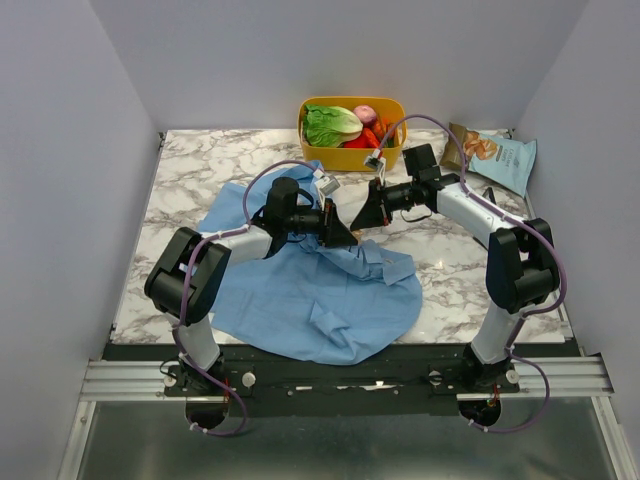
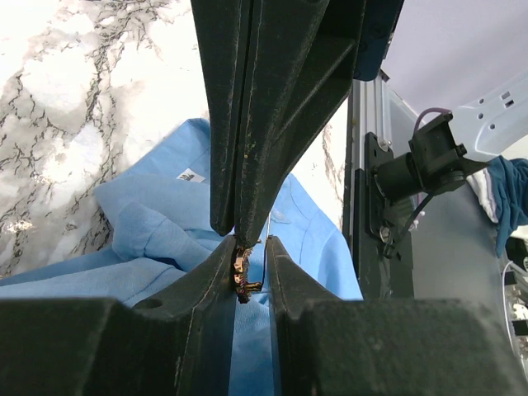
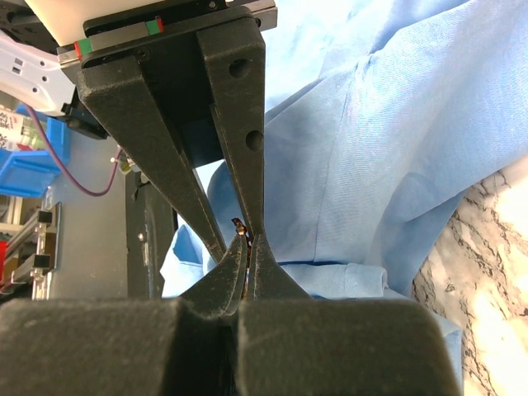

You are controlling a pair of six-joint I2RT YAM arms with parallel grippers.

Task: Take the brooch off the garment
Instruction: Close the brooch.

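The left gripper is slightly open around the tiny tan brooch; the closed right gripper should pull steadily off the light-blue thin-cloth shirt.

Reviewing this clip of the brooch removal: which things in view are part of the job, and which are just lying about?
Part of the job:
- garment
- brooch, between the claw tips
- left claw
- right claw

Lying about:
- yellow basket of vegetables
- snack bag

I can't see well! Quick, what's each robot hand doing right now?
Left gripper: jaws part open, around the brooch above the shirt.
Right gripper: jaws shut, pinching the same brooch.
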